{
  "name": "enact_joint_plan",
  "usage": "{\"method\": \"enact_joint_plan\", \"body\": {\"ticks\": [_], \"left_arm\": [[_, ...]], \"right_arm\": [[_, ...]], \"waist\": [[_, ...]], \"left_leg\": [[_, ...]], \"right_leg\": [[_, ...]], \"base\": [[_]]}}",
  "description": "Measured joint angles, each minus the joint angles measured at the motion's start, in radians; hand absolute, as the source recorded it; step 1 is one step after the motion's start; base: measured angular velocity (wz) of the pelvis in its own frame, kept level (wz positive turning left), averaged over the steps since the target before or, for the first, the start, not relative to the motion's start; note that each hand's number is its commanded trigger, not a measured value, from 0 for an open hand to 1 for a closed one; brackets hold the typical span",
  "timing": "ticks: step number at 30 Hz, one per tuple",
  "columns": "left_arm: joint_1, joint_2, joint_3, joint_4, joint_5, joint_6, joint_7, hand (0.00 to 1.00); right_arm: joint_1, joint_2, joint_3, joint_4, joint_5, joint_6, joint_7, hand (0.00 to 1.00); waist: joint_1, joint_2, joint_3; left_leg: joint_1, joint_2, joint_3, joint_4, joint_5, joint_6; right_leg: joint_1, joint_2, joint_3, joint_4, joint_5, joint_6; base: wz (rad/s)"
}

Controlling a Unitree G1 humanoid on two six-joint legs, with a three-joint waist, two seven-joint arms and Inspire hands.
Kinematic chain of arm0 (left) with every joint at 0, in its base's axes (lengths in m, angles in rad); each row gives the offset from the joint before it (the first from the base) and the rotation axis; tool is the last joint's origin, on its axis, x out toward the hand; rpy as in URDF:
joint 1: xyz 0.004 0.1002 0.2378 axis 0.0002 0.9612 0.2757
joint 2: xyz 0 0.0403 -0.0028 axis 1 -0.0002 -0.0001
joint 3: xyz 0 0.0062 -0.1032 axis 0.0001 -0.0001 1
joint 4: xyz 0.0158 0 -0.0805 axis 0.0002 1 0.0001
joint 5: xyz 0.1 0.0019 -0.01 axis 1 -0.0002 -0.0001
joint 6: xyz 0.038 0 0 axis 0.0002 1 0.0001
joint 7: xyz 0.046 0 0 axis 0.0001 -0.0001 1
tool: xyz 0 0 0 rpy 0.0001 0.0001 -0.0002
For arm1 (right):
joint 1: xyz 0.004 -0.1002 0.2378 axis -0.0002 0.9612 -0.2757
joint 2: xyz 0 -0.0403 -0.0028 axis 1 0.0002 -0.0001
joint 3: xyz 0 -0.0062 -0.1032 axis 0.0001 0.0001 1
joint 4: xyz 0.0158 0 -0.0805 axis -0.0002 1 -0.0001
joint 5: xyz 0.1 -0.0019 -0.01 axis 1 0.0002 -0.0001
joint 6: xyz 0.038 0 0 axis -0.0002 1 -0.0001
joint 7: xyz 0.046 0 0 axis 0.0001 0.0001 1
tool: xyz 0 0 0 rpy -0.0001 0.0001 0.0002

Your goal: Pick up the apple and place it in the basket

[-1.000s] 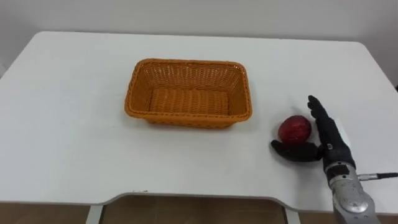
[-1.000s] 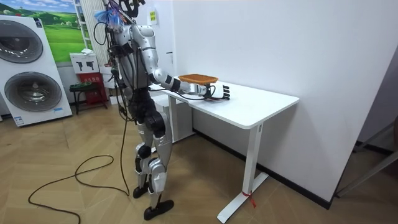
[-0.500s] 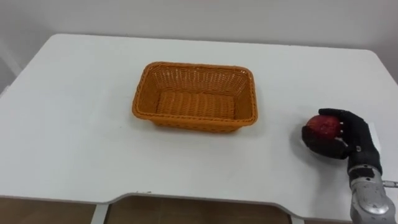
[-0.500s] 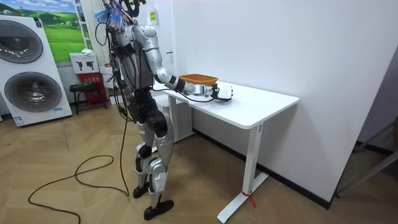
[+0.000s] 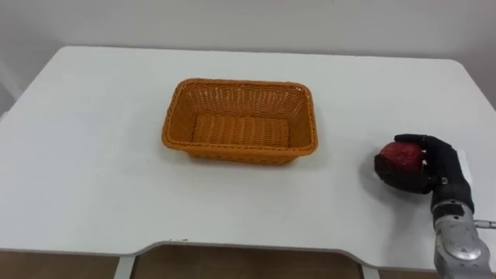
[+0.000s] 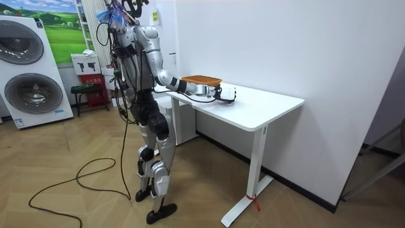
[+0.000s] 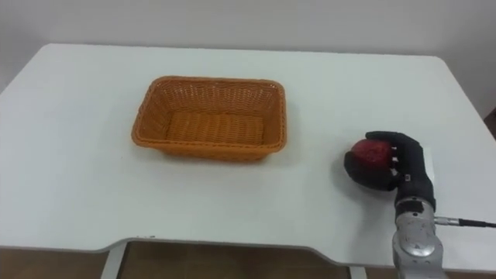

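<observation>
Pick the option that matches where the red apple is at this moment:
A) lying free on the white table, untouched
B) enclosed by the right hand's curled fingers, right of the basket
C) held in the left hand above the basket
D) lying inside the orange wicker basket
B: the right hand has its fingers curled round the red apple, to the right of the orange wicker basket, which holds nothing.

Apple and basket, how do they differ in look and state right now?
The apple is small, round and dark red; the basket is larger, rectangular, orange wicker. The apple sits inside the curled fingers of the right hand, at the right of the white table; the basket stands untouched and empty nearer the middle. Both are at the same tabletop.
</observation>
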Motion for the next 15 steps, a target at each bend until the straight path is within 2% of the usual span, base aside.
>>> {"method": "enact_joint_plan", "body": {"ticks": [4, 6, 10, 15], "left_arm": [[0.003, -0.009, -0.002, 0.004, 0.000, 0.001, 0.002, 0.00], [0.000, -0.009, -0.004, 0.006, 0.000, 0.003, 0.001, 0.00], [-0.003, -0.018, -0.010, 0.007, 0.000, 0.003, -0.006, 0.00], [-0.007, -0.018, -0.024, 0.004, 0.000, 0.003, -0.004, 0.00]], "right_arm": [[0.048, -0.001, 0.039, -0.190, -0.009, 0.062, -0.018, 1.00], [0.053, -0.001, 0.060, -0.278, -0.010, 0.073, -0.018, 1.00], [0.056, -0.002, 0.103, -0.458, -0.011, 0.072, -0.018, 1.00], [0.038, -0.004, 0.138, -0.532, -0.007, 0.071, -0.005, 1.00]], "waist": [[0.003, 0.013, 0.0054], [0.001, 0.014, 0.0067], [0.006, 0.010, 0.0074], [0.013, 0.005, 0.0067]], "left_leg": [[-0.028, 0.001, 0.012, 0.000, 0.001, 0.000], [-0.039, 0.001, 0.012, -0.003, 0.005, 0.000], [-0.037, 0.001, 0.009, -0.005, 0.006, 0.000], [-0.033, 0.001, 0.003, -0.006, 0.006, 0.000]], "right_leg": [[-0.036, 0.001, 0.015, 0.006, 0.000, 0.000], [-0.054, 0.001, 0.018, 0.013, 0.000, 0.000], [-0.053, 0.002, 0.021, 0.012, 0.000, 0.000], [-0.048, 0.002, 0.023, 0.012, 0.000, 0.000]], "base": [[-0.09], [-0.04], [0.00], [0.01]]}}
